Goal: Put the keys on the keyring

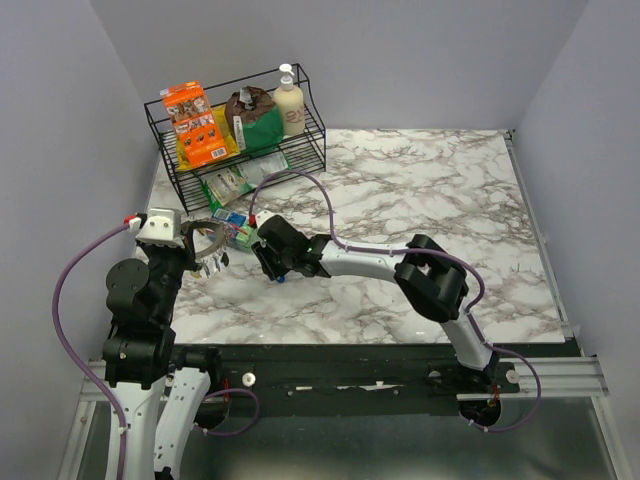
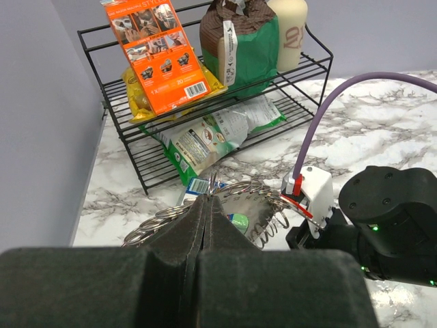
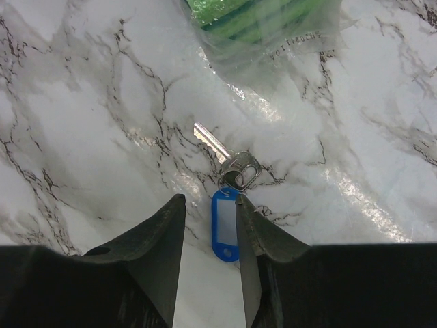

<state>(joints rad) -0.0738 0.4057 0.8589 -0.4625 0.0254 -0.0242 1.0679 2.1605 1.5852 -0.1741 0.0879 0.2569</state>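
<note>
**Left arm, near edge.** I find the left gripper clenched. Its two dark fingers are pressed together on the large, thin, chain-like silver metal keyring, whose loops spread out on both sides of the fingertips.

**Right arm.** In the overhead view the right gripper sits just right of the keyring and points down at the white, grey-veined marble table. Its jaws stand apart and are not closed on anything. A flat blue plastic tag lies on the marble in the gap between them, much closer to one finger. I cannot tell whether it touches that finger.

**Task item.** The tag is linked to the head of a short silver metal key. The key lies flat just beyond the fingertips, with its blade pointing away and to the left in the wrist view. It is not on the keyring. The two are near each other but apart.

**Beyond the key.** A clear plastic packet with green contents lies on the table.

**Far left.**
- A black wire two-shelf rack stands by the wall.
- Its upper shelf holds an orange printed carton, a brown and green bag and a cream bottle.
- Crinkled snack packets lie on the lower shelf.
</note>
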